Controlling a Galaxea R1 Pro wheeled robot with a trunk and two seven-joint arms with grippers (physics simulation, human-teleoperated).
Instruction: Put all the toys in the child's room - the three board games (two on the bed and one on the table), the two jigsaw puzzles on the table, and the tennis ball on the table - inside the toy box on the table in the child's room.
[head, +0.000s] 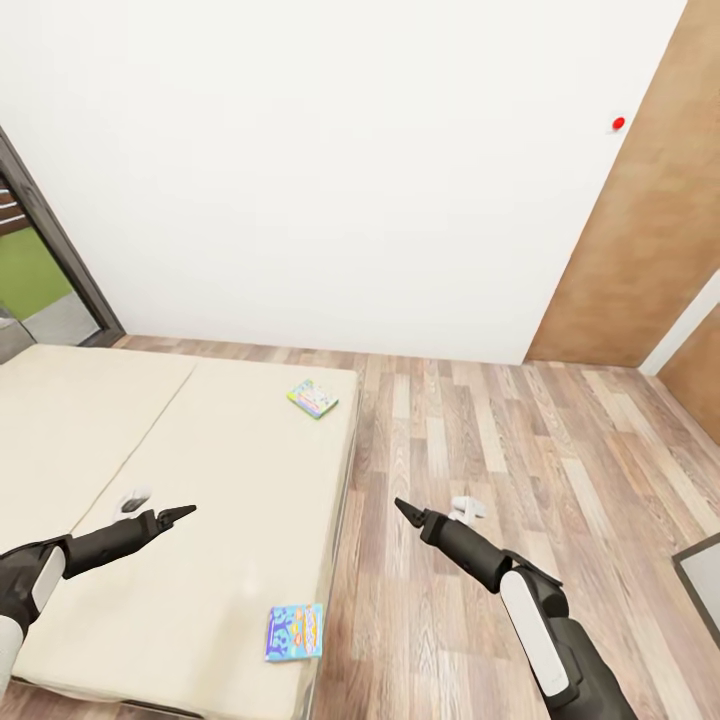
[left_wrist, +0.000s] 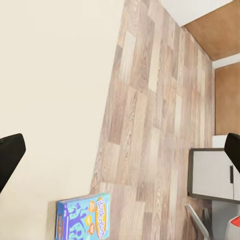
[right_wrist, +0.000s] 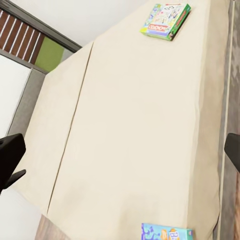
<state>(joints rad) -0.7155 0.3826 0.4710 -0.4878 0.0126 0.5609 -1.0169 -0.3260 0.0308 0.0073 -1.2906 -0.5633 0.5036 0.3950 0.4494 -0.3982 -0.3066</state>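
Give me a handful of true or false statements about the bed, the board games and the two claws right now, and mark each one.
1. Two board games lie on the bed. True: a blue board game near the closest corner and a green-edged board game near the far one.
2. The left claw holds the blue game. False: it hangs empty above the mattress.
3. The right claw is above the wood floor. True.
4. The two games are stacked. False: they lie well apart.
5. The toy box sits on the bed. False: only the two games lie there.
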